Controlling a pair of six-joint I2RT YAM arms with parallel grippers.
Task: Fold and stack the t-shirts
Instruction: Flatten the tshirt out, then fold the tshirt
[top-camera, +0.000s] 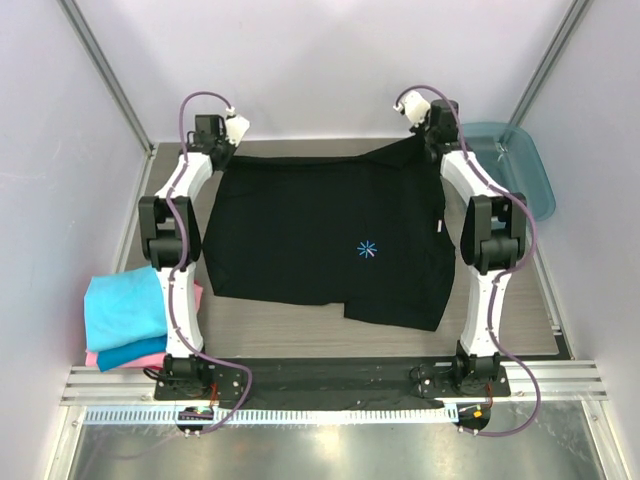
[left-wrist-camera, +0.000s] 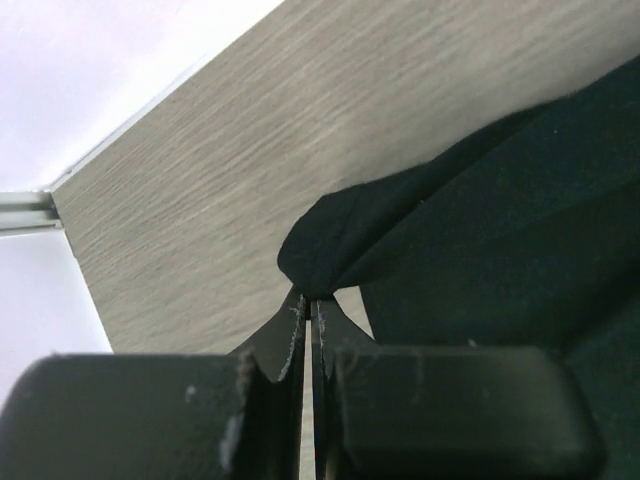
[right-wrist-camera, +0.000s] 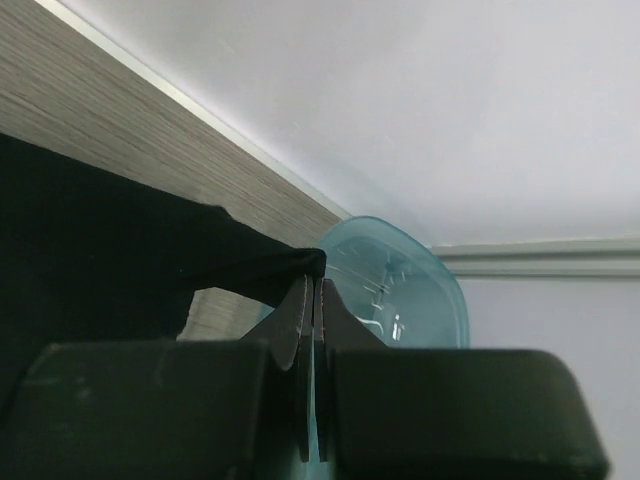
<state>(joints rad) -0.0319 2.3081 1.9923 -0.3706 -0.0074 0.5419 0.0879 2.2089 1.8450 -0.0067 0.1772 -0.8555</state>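
Note:
A large black t-shirt with a light-blue starburst mark lies spread on the table. My left gripper is shut on its far left corner; the left wrist view shows the pinched black cloth bunched at the fingertips. My right gripper is shut on the far right corner, held slightly lifted; the right wrist view shows the cloth drawn taut into the fingertips. A stack of folded shirts sits at the near left: turquoise on top, blue and pink beneath.
A translucent teal plastic tray stands at the far right, also behind the fingers in the right wrist view. Walls enclose the table on three sides. A metal rail runs along the near edge by the arm bases.

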